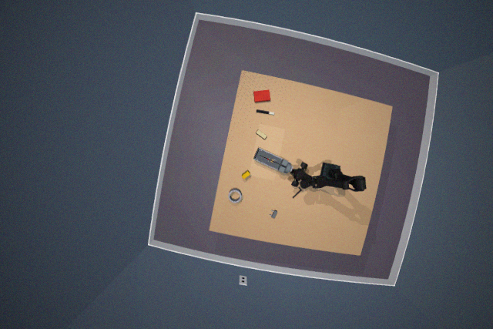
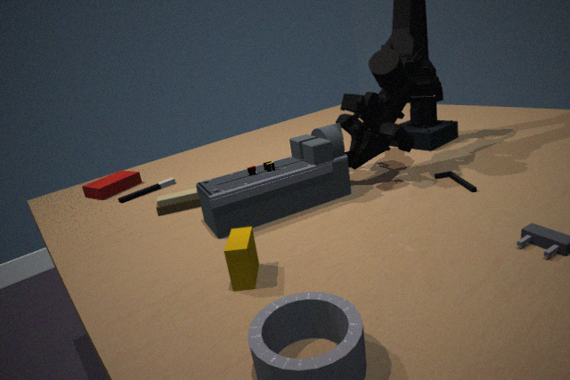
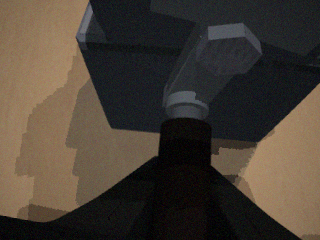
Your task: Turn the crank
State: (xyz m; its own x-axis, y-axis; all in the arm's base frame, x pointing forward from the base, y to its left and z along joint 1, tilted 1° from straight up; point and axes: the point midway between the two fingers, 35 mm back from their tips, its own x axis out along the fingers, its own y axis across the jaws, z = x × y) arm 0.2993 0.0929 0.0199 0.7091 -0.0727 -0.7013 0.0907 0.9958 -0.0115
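Observation:
A long grey machine (image 1: 270,159) (image 2: 276,187) lies on the tan table. On its top track a red pointer (image 2: 251,169) sits just left of the brass marks (image 2: 268,165), close but not level with them. The round crank housing (image 2: 329,135) is at the machine's right end. In the wrist view the pale crank arm (image 3: 216,60) ends in a dark handle (image 3: 184,160) that runs down between my fingers. My gripper (image 1: 293,174) (image 2: 356,143) (image 3: 179,168) is shut on this handle, low at the machine's end.
A red block (image 2: 111,183), a black-and-white stick (image 2: 146,190) and a tan bar (image 2: 177,201) lie left of the machine. A yellow block (image 2: 240,257) and a grey ring (image 2: 306,336) stand in front. A black L-key (image 2: 455,180) and a grey two-pin piece (image 2: 543,238) lie to the right.

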